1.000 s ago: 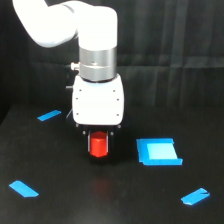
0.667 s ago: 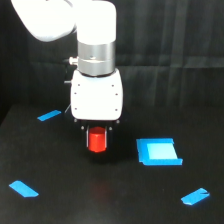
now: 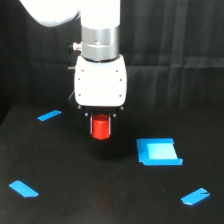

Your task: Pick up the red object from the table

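Centre of the exterior view: gripper point(image 3: 101, 131) clamped on the red object point(image 3: 101, 128) | block upright, long axis vertical, hanging clear above the table point(image 3: 100, 200) | blue square patch point(image 3: 158, 152) at lower right, apart | versus earlier: arm and block sit higher, gap to table grown.
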You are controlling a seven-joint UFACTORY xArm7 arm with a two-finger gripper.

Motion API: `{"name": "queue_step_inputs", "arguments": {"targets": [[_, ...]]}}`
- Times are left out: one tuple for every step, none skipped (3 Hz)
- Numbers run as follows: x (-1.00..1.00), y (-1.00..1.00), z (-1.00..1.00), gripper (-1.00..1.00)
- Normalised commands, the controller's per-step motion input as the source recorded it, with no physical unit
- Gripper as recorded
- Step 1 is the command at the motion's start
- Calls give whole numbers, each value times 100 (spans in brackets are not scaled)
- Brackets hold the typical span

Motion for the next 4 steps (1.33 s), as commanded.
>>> {"name": "queue_step_inputs", "arguments": {"targets": [[21,-1,96,-100],[1,0,91,-98],[13,0,64,-100],[-1,9,21,-100]]}}
